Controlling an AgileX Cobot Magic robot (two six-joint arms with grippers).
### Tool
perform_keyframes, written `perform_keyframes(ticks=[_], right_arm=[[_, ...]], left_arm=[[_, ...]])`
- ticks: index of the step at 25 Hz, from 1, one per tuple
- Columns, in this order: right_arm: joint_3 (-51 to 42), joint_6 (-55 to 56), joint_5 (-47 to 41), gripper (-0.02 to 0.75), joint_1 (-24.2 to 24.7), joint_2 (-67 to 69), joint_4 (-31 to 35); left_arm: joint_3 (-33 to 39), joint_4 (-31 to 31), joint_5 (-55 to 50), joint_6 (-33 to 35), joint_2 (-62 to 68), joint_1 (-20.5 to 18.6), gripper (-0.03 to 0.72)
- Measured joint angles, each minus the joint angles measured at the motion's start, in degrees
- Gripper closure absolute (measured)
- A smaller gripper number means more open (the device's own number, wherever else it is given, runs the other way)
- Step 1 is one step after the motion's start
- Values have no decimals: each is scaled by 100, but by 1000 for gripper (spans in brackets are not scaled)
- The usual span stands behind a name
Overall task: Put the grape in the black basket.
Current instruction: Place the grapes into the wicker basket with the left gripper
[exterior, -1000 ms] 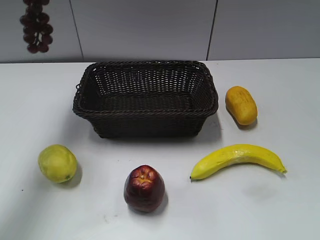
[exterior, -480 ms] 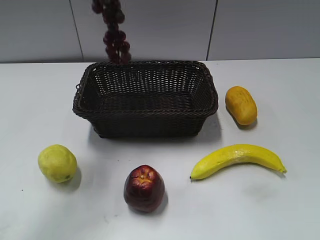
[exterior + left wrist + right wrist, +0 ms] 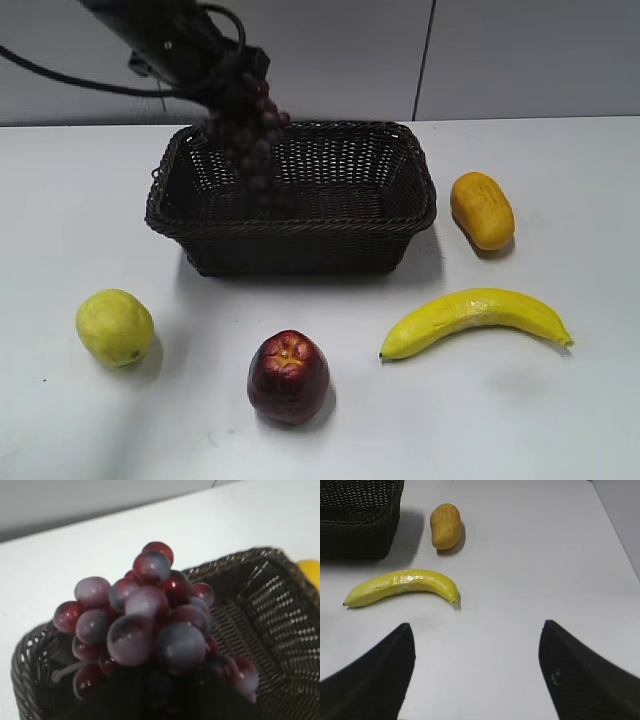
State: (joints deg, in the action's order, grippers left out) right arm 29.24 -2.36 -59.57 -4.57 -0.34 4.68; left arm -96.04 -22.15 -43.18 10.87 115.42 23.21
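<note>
The grape [image 3: 252,135] is a bunch of dark purple-red grapes that hangs from my left gripper [image 3: 215,75] over the left part of the black basket [image 3: 410,215]. Its lower end reaches down inside the basket, blurred. In the left wrist view the grape [image 3: 145,625] fills the middle, with the basket's [image 3: 280,605] woven floor and rim below it. My left gripper's dark fingers [image 3: 165,695] are closed around the bunch's base. My right gripper [image 3: 475,655] is open and empty above bare table, out of the exterior view.
A dark red apple [image 3: 288,376] lies in front of the basket, a yellow-green fruit [image 3: 114,326] at front left. A banana [image 3: 475,318] and an orange fruit [image 3: 481,209] lie right of the basket; both show in the right wrist view, banana [image 3: 402,586], orange fruit [image 3: 445,525].
The grape has moved from the far left, rightward and down, until it hangs over and into the basket. The left arm has come into the exterior view. The other fruits have not moved.
</note>
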Motion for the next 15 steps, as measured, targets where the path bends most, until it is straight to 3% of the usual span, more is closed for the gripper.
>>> perform_keyframes(ticks=[9,11,14,15], right_arm=[[0,0,0,153,0,0,0],[0,0,0,153,0,0,0],[0,0,0,153,0,0,0],[0,0,0,153,0,0,0]], left_arm=[[0,5,-293,0,506,13,539],[-19,5,-288,0,506,13,425],[-31,-6,-357,0,452,13,131],[-31,-6,-410,0,420,13,100]])
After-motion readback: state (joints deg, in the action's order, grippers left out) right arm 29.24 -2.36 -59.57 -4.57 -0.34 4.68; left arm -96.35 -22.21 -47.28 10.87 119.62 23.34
